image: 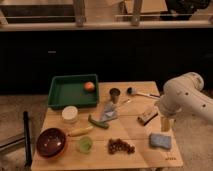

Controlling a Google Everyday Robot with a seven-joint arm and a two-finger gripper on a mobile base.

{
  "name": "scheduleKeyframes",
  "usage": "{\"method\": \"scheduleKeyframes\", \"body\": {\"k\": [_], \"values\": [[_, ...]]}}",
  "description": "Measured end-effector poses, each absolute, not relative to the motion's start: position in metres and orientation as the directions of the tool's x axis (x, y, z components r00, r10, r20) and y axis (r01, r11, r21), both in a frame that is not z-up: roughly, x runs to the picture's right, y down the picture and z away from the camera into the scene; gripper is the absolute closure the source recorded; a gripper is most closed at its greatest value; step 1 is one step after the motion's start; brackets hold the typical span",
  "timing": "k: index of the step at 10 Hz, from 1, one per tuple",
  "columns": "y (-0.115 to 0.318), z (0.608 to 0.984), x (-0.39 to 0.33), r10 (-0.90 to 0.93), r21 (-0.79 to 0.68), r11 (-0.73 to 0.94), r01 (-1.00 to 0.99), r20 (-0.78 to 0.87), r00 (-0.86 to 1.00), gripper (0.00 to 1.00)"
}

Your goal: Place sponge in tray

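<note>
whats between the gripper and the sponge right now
Nothing. In the camera view, the gripper hangs close by the blue sponge, and only bare wooden table shows between them.

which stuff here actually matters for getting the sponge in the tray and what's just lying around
For the job: blue rectangular sponge, front right; green rectangular tray, back left; robot's gripper, near the sponge.

Lying about: round orange fruit in the tray, metal cup, dark red bowl, yellow banana, small green cup, white round tub.
</note>
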State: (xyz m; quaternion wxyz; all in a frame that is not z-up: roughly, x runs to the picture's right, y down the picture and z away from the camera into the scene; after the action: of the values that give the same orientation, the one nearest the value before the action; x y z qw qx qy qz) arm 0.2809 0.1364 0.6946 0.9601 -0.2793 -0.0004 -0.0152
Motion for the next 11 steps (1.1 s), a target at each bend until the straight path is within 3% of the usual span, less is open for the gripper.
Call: {"method": "scheduleKeyframes", "body": {"k": [11], "values": [[0.197, 0.732, 0.295, -0.091, -0.556, 0.823, 0.117, 0.074, 0.993, 0.20]]}}
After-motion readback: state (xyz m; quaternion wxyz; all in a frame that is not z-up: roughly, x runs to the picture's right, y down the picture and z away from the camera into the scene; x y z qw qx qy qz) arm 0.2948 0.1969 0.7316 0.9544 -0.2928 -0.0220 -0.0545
